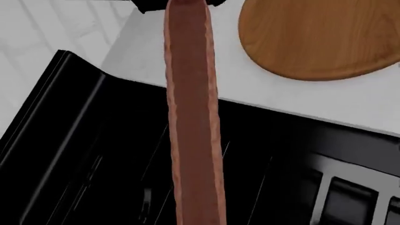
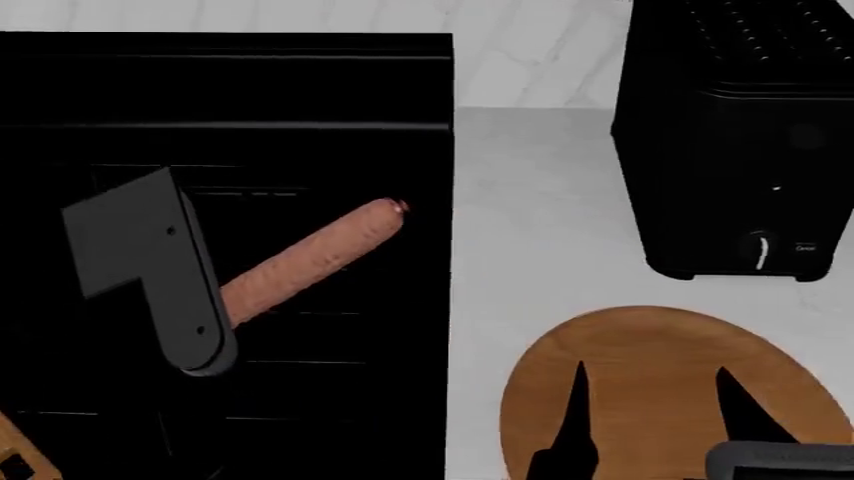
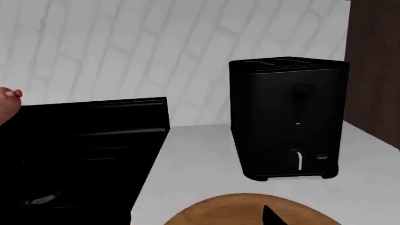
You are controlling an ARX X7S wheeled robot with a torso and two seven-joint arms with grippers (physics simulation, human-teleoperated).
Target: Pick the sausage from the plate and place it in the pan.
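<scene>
My right gripper (image 2: 654,425) sits nearest, its two dark fingers (image 2: 574,420) spread wide apart and holding nothing, poised over the plate (image 2: 641,350) below them. Beyond that gripper stands the toaster (image 2: 741,140), a black box on the white counter (image 2: 534,220), close behind the plate. The stove (image 2: 227,110) is the biggest thing here, black and lying under my left arm (image 2: 147,270). My left gripper has hold of the sausage (image 2: 314,260) by one end (the fingers themselves are hidden, so I cannot tell how far closed they are); it juts out from the gripper, up over the stove, off the plate and beside it. A bit of wooden handle (image 2: 16,450) shows near that arm; the pan itself I cannot make out.
</scene>
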